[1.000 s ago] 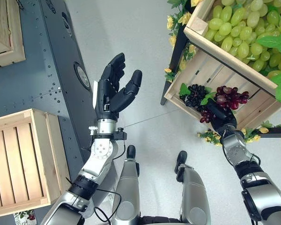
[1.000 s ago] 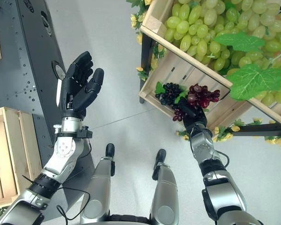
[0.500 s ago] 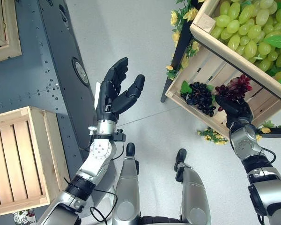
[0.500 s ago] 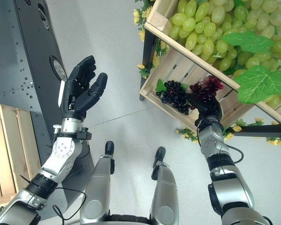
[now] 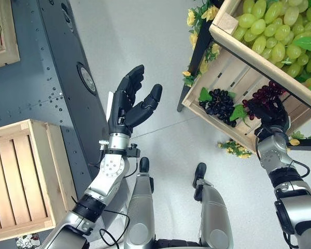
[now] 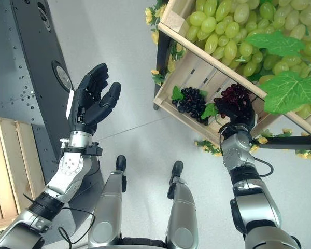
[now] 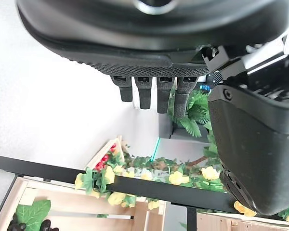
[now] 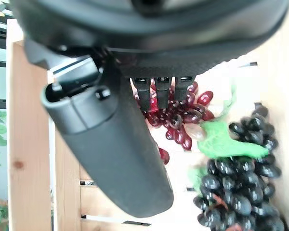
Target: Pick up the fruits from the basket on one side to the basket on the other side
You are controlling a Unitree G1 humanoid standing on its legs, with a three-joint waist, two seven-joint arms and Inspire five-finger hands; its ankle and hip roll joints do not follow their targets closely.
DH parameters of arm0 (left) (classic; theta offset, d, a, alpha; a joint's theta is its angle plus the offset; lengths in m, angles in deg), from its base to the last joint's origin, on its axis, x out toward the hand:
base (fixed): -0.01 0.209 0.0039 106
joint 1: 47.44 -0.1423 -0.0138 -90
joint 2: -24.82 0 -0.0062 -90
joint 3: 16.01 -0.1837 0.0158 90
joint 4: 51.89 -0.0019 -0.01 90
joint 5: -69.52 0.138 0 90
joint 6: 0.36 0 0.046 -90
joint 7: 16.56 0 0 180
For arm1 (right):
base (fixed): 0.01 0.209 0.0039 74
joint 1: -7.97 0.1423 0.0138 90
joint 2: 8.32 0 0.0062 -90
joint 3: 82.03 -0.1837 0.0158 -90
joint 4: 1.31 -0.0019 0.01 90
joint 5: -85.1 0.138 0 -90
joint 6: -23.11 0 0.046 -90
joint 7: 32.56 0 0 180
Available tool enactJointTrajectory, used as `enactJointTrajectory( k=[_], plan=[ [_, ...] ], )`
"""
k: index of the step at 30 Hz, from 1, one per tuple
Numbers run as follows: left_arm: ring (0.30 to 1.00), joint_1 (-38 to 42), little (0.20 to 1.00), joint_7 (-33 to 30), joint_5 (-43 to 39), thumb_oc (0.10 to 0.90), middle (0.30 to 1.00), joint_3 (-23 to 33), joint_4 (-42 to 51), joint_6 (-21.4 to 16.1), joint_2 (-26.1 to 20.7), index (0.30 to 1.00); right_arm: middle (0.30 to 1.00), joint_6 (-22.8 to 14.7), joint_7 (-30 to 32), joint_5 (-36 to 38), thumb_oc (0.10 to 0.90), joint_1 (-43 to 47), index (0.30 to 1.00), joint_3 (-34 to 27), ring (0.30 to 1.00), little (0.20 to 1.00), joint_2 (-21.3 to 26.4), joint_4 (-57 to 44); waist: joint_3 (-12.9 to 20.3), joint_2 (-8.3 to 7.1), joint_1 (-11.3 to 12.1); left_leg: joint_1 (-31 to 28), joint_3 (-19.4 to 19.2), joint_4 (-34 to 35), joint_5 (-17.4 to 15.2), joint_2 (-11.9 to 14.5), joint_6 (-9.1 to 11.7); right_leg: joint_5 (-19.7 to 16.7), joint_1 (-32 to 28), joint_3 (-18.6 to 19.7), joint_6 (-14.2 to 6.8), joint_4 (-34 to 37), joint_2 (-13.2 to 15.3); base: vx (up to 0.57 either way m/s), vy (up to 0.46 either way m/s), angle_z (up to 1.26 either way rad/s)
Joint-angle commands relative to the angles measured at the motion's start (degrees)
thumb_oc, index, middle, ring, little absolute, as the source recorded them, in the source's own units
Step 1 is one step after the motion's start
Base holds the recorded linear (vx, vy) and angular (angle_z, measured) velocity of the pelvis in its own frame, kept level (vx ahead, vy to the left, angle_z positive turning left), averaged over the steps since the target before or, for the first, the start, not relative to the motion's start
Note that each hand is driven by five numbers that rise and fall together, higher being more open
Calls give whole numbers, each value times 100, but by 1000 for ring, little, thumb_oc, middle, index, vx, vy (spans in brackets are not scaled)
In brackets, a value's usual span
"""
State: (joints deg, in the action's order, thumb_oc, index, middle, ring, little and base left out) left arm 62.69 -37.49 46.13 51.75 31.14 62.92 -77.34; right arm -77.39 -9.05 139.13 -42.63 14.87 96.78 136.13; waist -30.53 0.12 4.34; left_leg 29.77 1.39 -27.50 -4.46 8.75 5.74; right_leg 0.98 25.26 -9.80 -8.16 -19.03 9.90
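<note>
**Clerk:** Starting nearest: left hand (image 5: 128,104), dark and jointed, raised palm-sideways over the grey floor (image 5: 145,36) with fingers straight and spread, holding nothing. Beside that arm, a slatted pale-wood crate (image 5: 26,176), flat-boarded and square-cornered, nothing showing in it.

**Checker:** And the right?

**Clerk:** Right hand (image 6: 237,115) reaches into the lower wooden crate (image 5: 217,127) of the stand, fingers open at the red grape bunch (image 8: 176,120). Glossy oval berries, loosely clustered, with a thin green leaf (image 8: 216,142) attached. The bunch is by the hand, within the crate, just under the upper shelf's front board.

**Checker:** Its neighbour?

**Clerk:** Black grape bunch (image 5: 219,105), rounder berries, glossy sheen, lying in the same crate just beside the red one, touching or nearly so. Farthest, the upper crate of green grapes (image 6: 223,36), large smooth ovals heaped high, yellow flowers (image 5: 194,18) along the frame.

**Checker:** Risks?

**Clerk:** As I judge it: a lumpy, yielding cluster gives the fingers little firm purchase, so it could slip or sag out on the lift. The leaf or stems may drag the black bunch along. The upper board sits close above, so a steep withdrawal could knock the hand or the fruit.
</note>
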Motion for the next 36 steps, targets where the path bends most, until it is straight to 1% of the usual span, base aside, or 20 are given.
enactJointTrajectory(
  k=[1, 2, 3, 9, 11, 12, 13, 15, 16, 17, 20, 22, 24, 26, 28, 29, 30, 32, 35, 36],
  plan=[
    [900, 357, 900, -40, 20, 800, 900, 1, 737, -507, -74, 900, 900, -523, 591, -668, 800, 629, 900, -267, 900, 900, 866, -275, 73, 45, -7, 232, -315, 54, 237, -268, -303, 116, -625, -280, 712, 151, -380, 0, 0, 0],
    [900, 358, 900, -56, 35, 800, 900, -1, 734, -523, -63, 900, 900, -425, 677, -778, 800, 622, 900, -238, 900, 900, 872, -253, 73, 38, -6, 196, -330, 66, 236, -257, -306, 109, -656, -285, 711, 164, -368, 0, 0, 0],
    [900, 356, 900, -59, 43, 800, 900, -2, 734, -527, -58, 900, 900, -420, 698, -762, 800, 632, 900, -214, 900, 900, 875, -242, 73, 34, 0, 175, -332, 77, 239, -255, -306, 105, -676, -290, 708, 175, -364, -22, 31, 0],
    [900, 251, 900, 43, -33, 800, 900, 159, 788, -561, -49, 900, 900, -508, -197, 37, 800, 417, 900, -273, 900, 900, 639, -612, 73, -79, 62, -323, -324, 372, 299, -278, -293, 58, -1196, -341, 654, 493, -311, 0, 0, 0],
    [900, 198, 900, 120, -60, 800, 900, 250, 794, -576, -19, 900, 900, -515, -506, 462, 800, 234, 900, -336, 900, 900, 502, -899, 73, -113, 74, -547, -304, 568, 387, -299, -276, 5, -1422, -353, 629, 658, -299, 0, 0, 0],
    [900, 159, 900, 146, -74, 800, 900, 283, 813, -566, -15, 900, 900, -480, -567, 471, 800, 141, 900, -375, 900, 900, 435, -1007, 74, -120, 89, -673, -296, 636, 374, -303, -265, 18, -1539, -347, 609, 710, -295, 50, 16, 2],
    [900, 113, 900, 225, -97, 800, 900, 345, 799, -564, 5, 900, 900, -346, -607, 433, 800, -25, 900, -437, 900, 900, 316, -1231, 88, -151, 100, -863, -281, 822, 441, -339, -277, -28, -1701, -349, 577, 837, -273, 57, 15, 6],
    [900, 47, 900, 281, -75, 800, 900, 396, 822, -530, 25, 900, 900, -221, -594, 381, 800, -196, 900, -448, 900, 900, 211, -1435, 192, -187, 112, -1001, -269, 1010, 493, -353, -282, -66, -1813, -363, 540, 967, -258, 46, 16, 10],
    [900, -35, 900, 328, -85, 800, 900, 442, 834, -501, 30, 900, 900, 10, -531, 75, 800, -354, 900, -445, 900, 900, 134, -1556, 295, -222, 124, -1125, -259, 1177, 531, -369, -284, -91, -1906, -371, 506, 1074, -251, 46, 16, 13],
    [900, -71, 900, 358, -82, 800, 900, 462, 837, -472, 39, 900, 900, 119, -420, -121, 800, -443, 900, -406, 900, 900, 118, -1660, 371, -248, 128, -1211, -264, 1301, 556, -367, -284, -112, -1965, -381, 479, 1162, -243, 43, 12, 11],
    [900, -207, 900, 375, -30, 800, 900, 487, 889, -383, 43, 900, 900, 317, -178, -560, 800, -687, 900, -293, 900, 900, 55, -1963, 550, -324, 137, -1458, -295, 1593, 602, -356, -293, -171, -2146, -418, 419, 1375, -223, 33, 25, 6],
    [900, -380, 900, 369, 41, 800, 900, 522, 929, -360, 70, 900, 900, 412, -286, -572, 800, -909, 900, -196, 900, 900, -71, -2311, 717, -376, 133, -1707, -321, 1833, 613, -364, -309, -195, -2289, -418, 373, 1513, -204, 43, 93, 5],
    [900, -501, 900, 360, 49, 800, 900, 553, 938, -326, 118, 900, 900, 387, -370, -520, 800, -1070, 900, -138, 900, 900, -189, -2573, 835, -397, 124, -1868, -333, 1981, 623, -375, -327, -221, -2365, -403, 342, 1586, -182, 43, 110, -3],
    [900, -684, 900, 334, 93, 800, 900, 628, 962, -262, 181, 900, 900, 392, -471, -591, 800, -1370, 900, -71, 900, 900, -462, -3012, 1004, -427, 100, -2053, -378, 2160, 629, -383, -345, -258, -2464, -377, 288, 1678, -137, 37, 108, -11],
    [900, -831, 900, 335, 78, 800, 900, 689, 972, -220, 237, 900, 900, 290, -667, -616, 800, -1664, 900, -45, 900, 900, -610, -3294, 1131, -424, 87, -2181, -397, 2290, 634, -390, -368, -291, -2518, -374, 245, 1737, -99, 35, 117, -9],
    [900, -960, 900, 291, 95, 800, 900, 734, 988, -186, 299, 900, 900, 163, -925, -676, 800, -1915, 900, -50, 900, 900, -722, -3479, 1243, -413, 78, -2282, -400, 2398, 644, -397, -380, -310, -2547, -372, 215, 1766, -72, 41, 146, -5],
    [900, -1019, 900, 290, 93, 800, 900, 764, 1010, -156, 331, 900, 900, 149, -1008, -706, 800, -2012, 900, -41, 900, 900, -774, -3617, 1294, -401, 75, -2332, -407, 2449, 650, -404, -387, -325, -2569, -379, 196, 1790, -55, 43, 176, -4],
    [900, -1153, 900, 259, 102, 800, 900, 820, 977, -134, 416, 900, 900, -27, -1235, -987, 800, -2271, 900, 7, 900, 900, -919, -3819, 1458, -359, 59, -2477, -415, 2594, 657, -436, -405, -367, -2621, -386, 150, 1859, -7, 32, 166, -5],
    [900, -1295, 900, 160, 215, 800, 900, 917, 937, -40, 535, 900, 900, -42, -1564, -1107, 800, -2545, 900, 84, 900, 900, -1076, -4010, 1663, -281, 52, -2661, -431, 2770, 663, -488, -438, -419, -2674, -386, 76, 1918, 82, 42, 206, -2],
    [900, -1367, 900, 122, 211, 800, 900, 991, 908, 39, 564, 900, 900, -74, -1832, -1363, 800, -2714, 900, 111, 900, 900, -1119, -4077, 1775, -249, 59, -2763, -445, 2897, 664, -509, -464, -450, -2703, -405, 16, 1948, 144, 57, 198, 3]
  ],
)
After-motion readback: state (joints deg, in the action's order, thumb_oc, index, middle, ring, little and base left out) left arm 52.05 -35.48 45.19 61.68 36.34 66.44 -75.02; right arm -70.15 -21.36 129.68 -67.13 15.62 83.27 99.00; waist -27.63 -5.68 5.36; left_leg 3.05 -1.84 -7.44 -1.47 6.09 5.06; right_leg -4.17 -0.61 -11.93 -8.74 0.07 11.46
